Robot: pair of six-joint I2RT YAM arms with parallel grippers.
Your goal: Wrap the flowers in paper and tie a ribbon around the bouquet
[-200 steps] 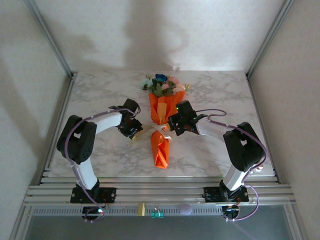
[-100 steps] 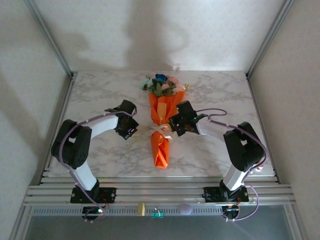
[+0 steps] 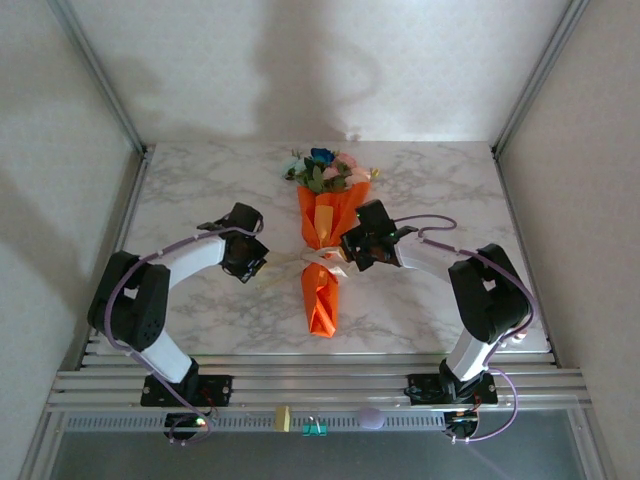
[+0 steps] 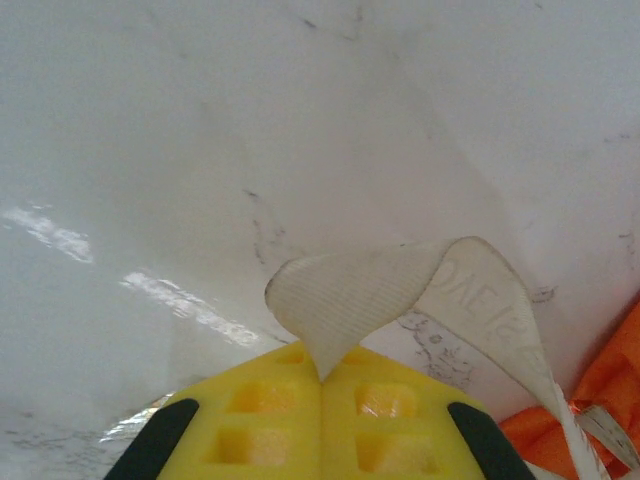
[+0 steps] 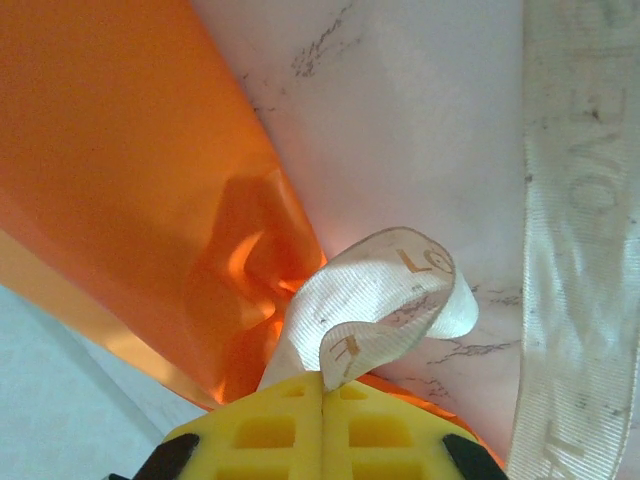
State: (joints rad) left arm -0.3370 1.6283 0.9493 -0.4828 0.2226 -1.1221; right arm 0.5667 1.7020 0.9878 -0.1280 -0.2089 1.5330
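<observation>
To tighten the knot, draw both ends of the narrow cream-white woven ribbon [image 4: 350,295] apart evenly and low over the white marble-pattern table [image 3: 190,190], so the orange paper cone bouquet [image 3: 320,300] is not dragged sideways. The bouquet lies at table centre, with its pink, white and blue flowers [image 3: 325,170] toward the far edge. The left gripper [image 4: 322,372] pinches one ribbon end and the right gripper [image 5: 322,382] pinches the other, just beside the cone. Both arms reach inward with elbows out and wrists low.

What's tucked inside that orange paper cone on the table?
Pink, white and blue flowers poke out at the far end of the paper. Their stems are covered by the wrapping and cannot be seen.
</observation>
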